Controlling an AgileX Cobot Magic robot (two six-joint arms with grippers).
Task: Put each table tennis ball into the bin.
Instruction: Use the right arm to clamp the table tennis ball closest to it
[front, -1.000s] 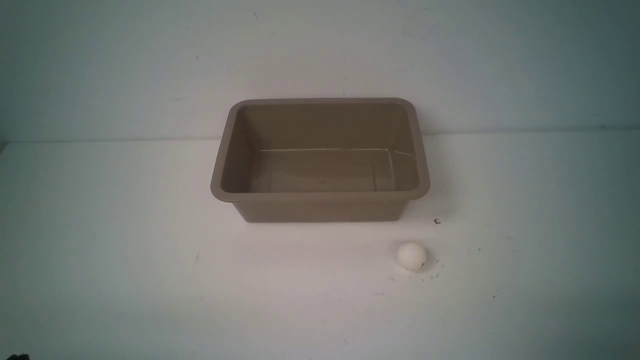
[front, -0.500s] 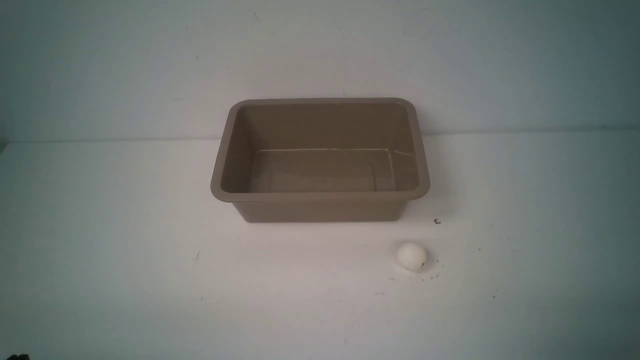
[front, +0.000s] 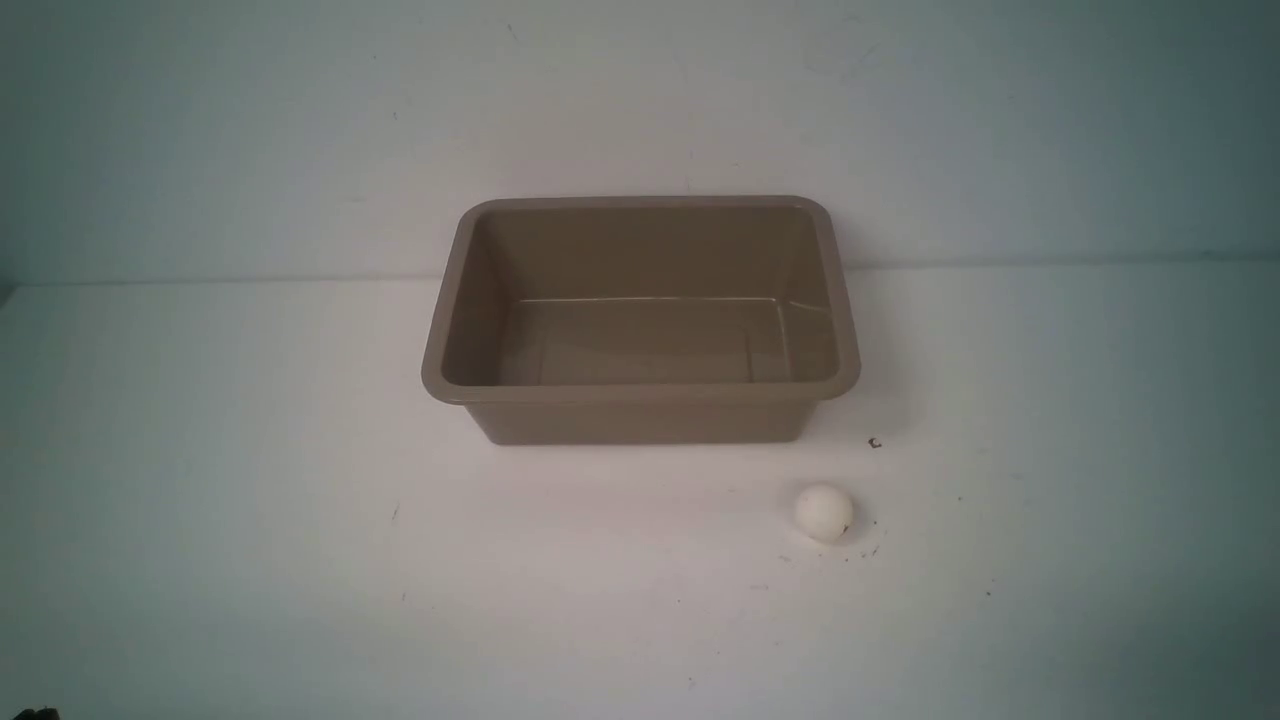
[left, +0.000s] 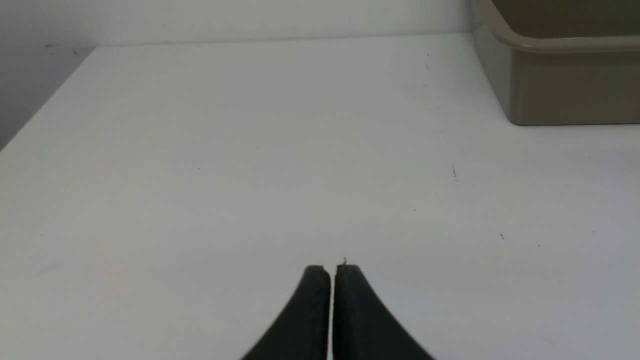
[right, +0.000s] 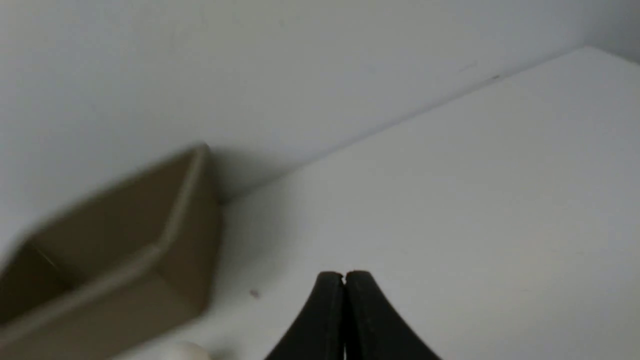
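The taupe bin (front: 640, 395) stands empty at the middle of the white table. One white table tennis ball (front: 824, 513) lies on the table just in front of the bin's right corner. In the front view neither gripper shows. In the left wrist view my left gripper (left: 331, 270) is shut and empty over bare table, with the bin's corner (left: 555, 85) far off. In the right wrist view my right gripper (right: 344, 275) is shut and empty. There the blurred bin (right: 125, 250) and the top of the ball (right: 187, 352) show at the frame's edge.
The white table (front: 300, 560) meets a pale wall behind the bin. A small dark speck (front: 874, 443) lies on the table near the ball. The table's left edge shows in the left wrist view (left: 45, 107).
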